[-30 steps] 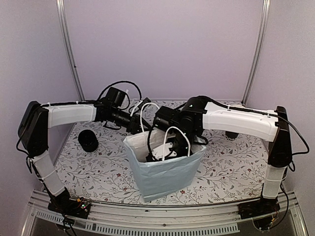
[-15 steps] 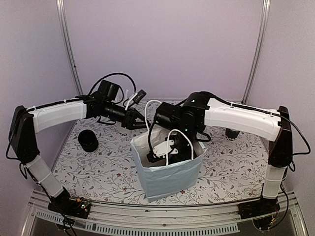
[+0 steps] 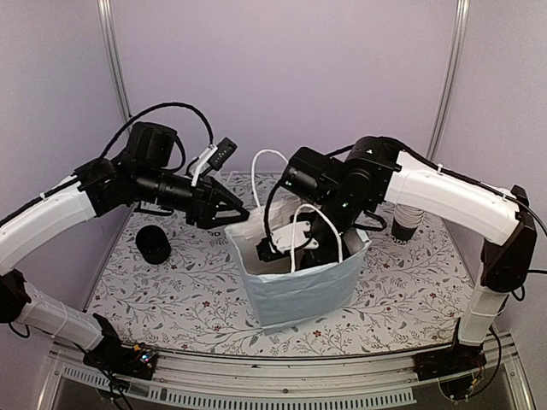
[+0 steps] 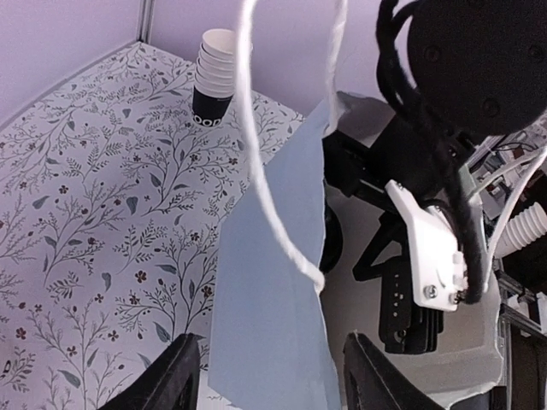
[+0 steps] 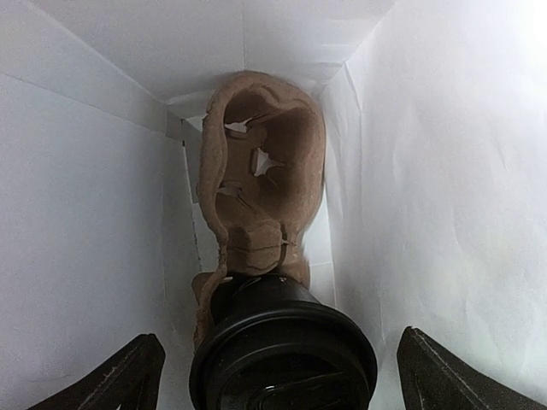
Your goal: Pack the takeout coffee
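Inside the pale blue paper bag, the takeout coffee cup stands with its black lid on. It sits in the near hole of the brown pulp carrier, whose far hole is empty. My right gripper reaches down into the bag and is open, its fingers wide on either side of the lid and not touching it. In the top view my right gripper is below the bag's rim. My left gripper hovers open by the bag's left rim. In the left wrist view the bag wall lies beyond my left gripper, ungripped.
The bag's white cord handles arch up over its mouth, and one handle hangs right in front of the left wrist camera. A stack of mostly white cups stands at the back right of the floral table. A short black cylinder sits at the left.
My left arm rose and drew back left from the bag's rim. My right gripper opened wide inside the bag, leaving the cup in the carrier. The bag shifted slightly right.
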`<state>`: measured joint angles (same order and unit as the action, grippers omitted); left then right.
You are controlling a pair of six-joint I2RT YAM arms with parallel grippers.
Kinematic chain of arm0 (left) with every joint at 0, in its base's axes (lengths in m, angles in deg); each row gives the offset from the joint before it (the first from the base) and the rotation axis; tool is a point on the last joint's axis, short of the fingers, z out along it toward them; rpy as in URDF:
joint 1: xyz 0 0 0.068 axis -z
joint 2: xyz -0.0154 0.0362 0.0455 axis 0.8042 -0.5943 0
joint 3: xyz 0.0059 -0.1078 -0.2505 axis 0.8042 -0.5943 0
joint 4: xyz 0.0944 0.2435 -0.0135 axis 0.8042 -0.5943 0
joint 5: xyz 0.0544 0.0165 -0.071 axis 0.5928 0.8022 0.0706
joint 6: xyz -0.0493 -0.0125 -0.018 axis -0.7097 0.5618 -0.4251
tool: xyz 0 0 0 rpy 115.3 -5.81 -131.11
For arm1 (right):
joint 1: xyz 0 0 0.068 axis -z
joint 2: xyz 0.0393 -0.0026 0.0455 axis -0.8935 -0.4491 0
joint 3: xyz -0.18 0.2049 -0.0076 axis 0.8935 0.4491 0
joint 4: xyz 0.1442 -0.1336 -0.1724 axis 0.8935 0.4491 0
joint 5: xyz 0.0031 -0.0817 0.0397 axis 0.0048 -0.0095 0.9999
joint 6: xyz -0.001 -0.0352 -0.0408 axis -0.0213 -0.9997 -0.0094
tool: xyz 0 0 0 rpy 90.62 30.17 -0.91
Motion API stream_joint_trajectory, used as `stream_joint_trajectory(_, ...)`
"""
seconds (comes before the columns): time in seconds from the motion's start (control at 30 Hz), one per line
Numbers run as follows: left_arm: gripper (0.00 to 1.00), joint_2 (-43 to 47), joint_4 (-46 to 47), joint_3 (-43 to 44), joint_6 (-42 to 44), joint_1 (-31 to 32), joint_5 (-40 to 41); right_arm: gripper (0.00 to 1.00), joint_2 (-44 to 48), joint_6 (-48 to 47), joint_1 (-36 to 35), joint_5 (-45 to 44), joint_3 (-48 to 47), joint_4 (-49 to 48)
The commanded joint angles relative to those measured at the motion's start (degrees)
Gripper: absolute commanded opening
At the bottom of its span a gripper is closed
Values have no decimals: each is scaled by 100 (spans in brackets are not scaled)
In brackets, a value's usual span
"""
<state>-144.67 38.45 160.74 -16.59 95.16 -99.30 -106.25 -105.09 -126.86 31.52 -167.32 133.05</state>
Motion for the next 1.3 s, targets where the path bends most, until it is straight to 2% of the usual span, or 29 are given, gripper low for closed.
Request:
stream_joint_trajectory(0.0,60,-362,-437,214,-138,445,587,99,202,-60,74,104,55,-133)
stream_joint_trajectory(0.1,57,-613,-443,391,-128,616,741,99,169,-48,88,104,69,-185)
stream_joint_trajectory(0.33,31,-952,-525,593,-71,739,968,99,150,-111,88,308,122,-233)
stream_joint_trajectory(0.47,24,-966,-437,594,-49,742,894,99,244,-311,87,641,187,-351)
stream_joint_trajectory(0.6,25,-1079,-431,754,-69,759,901,99,491,-580,88,758,54,-477)
stream_joint_trajectory(0.8,40,-1343,-473,1192,-55,787,987,99,950,-923,88,648,64,-721)
stream_joint_trajectory(0.97,47,-1764,-661,1694,159,874,874,99,1280,-1063,88,487,127,-802)
stream_joint_trajectory(1.27,46,-2394,-931,2265,460,1100,631,99,1789,-1151,100,-184,246,-1082)
